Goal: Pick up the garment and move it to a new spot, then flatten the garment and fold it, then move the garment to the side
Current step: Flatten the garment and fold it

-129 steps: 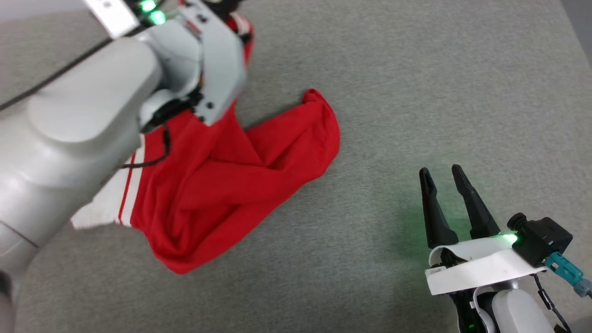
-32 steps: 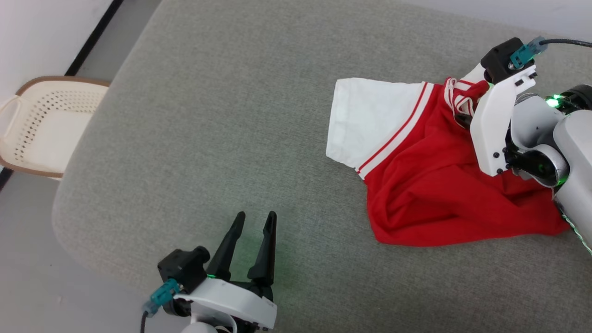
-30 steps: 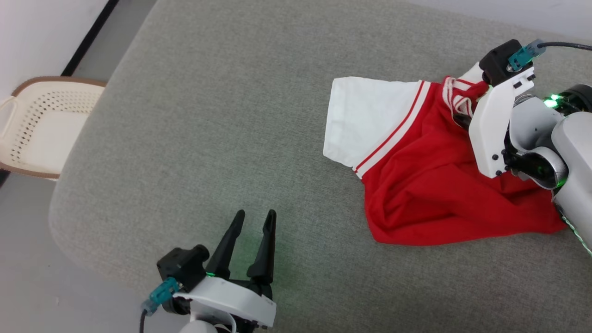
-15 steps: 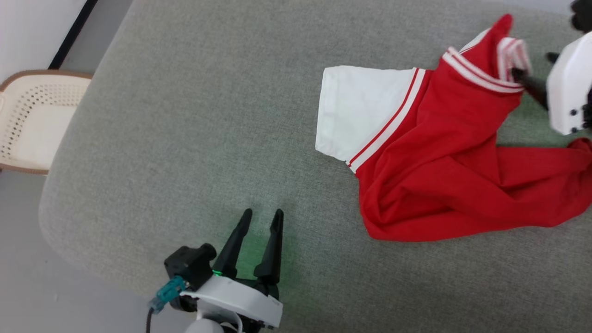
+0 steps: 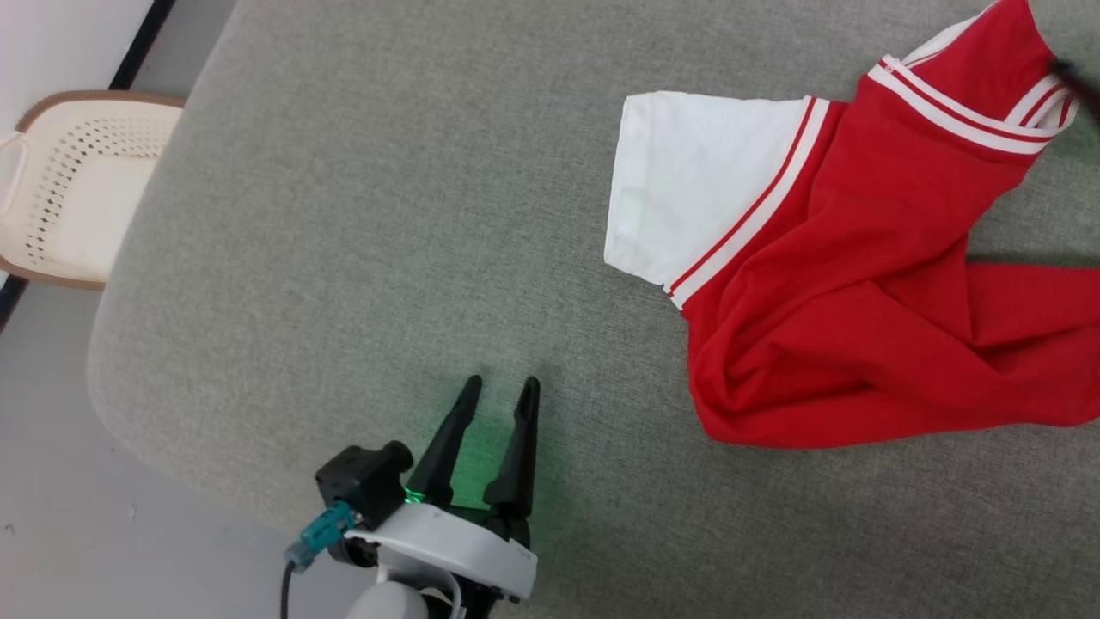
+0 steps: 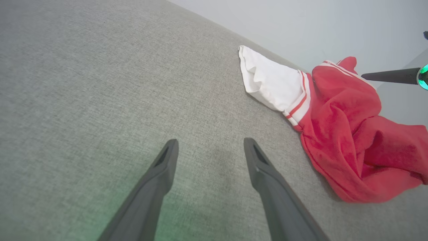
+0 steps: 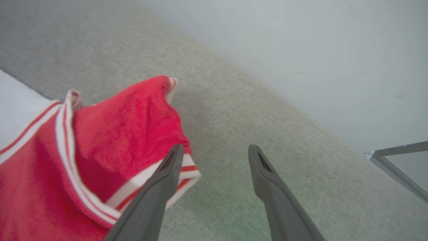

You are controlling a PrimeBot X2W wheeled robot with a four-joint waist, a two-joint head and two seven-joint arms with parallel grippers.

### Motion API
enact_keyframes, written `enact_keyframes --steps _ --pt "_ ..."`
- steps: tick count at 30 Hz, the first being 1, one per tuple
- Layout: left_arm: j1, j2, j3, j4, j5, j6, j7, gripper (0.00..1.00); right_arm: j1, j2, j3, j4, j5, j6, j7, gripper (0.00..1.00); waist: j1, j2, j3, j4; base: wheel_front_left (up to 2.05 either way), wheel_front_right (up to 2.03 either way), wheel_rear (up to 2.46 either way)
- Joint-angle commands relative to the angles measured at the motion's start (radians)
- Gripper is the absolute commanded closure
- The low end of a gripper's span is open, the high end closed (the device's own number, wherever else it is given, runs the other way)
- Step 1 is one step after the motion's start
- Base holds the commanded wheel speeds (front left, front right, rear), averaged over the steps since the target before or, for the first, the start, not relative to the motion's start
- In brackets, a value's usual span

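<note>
The garment point(image 5: 859, 301) lies crumpled on the grey cloth-covered table point(image 5: 387, 215) at the right, red with a white sleeve end point(image 5: 687, 180) spread to its left and striped trim at the top right. My left gripper point(image 5: 500, 397) stands open near the table's front edge, well left of the garment point(image 6: 344, 134), nothing between its fingers point(image 6: 167, 160). My right gripper point(image 7: 215, 150) is open beside the garment's striped trim point(image 7: 117, 134), its left finger overlapping the hem, the gap bare. One dark finger of it point(image 5: 1078, 73) shows by the trim.
A cream perforated basket point(image 5: 77, 189) sits on the floor past the table's left rounded edge. A pale wall runs behind the table's far edge point(image 7: 301, 50). A metal frame point(image 7: 398, 160) shows at the right.
My right gripper opened, let go of the garment's striped trim and drew back to the right. The released fabric settled on the table. The head camera shifted; my left gripper opened.
</note>
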Motion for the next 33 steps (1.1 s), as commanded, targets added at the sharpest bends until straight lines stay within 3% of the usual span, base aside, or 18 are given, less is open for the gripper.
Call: enact_keyframes --steps 1,6,25,33 --pt "-0.007 -0.003 -0.007 0.009 0.003 -0.002 0.0 0.0 -0.02 -0.025 -0.019 0.007 0.004 -0.001 0.0 0.0 0.0 0.0 0.007 -0.005 0.0 0.0 0.0" --pt "-0.024 -0.004 -0.017 0.005 -0.008 -0.004 0.0 0.0 0.001 -0.043 -0.017 0.014 0.001 -0.001 0.003 0.0 0.0 0.0 0.021 -0.013 0.0 0.0 0.0" --pt "-0.039 -0.004 -0.061 0.02 -0.031 0.008 0.0 0.0 0.017 0.058 0.081 -0.054 0.043 -0.001 -0.061 0.0 0.0 0.0 0.031 0.007 0.0 0.0 0.0" --pt "-0.04 -0.004 -0.083 0.022 -0.045 0.013 0.0 0.0 -0.008 0.08 0.117 -0.008 0.02 -0.001 -0.061 0.0 0.0 0.0 0.039 0.026 0.0 0.0 0.0"
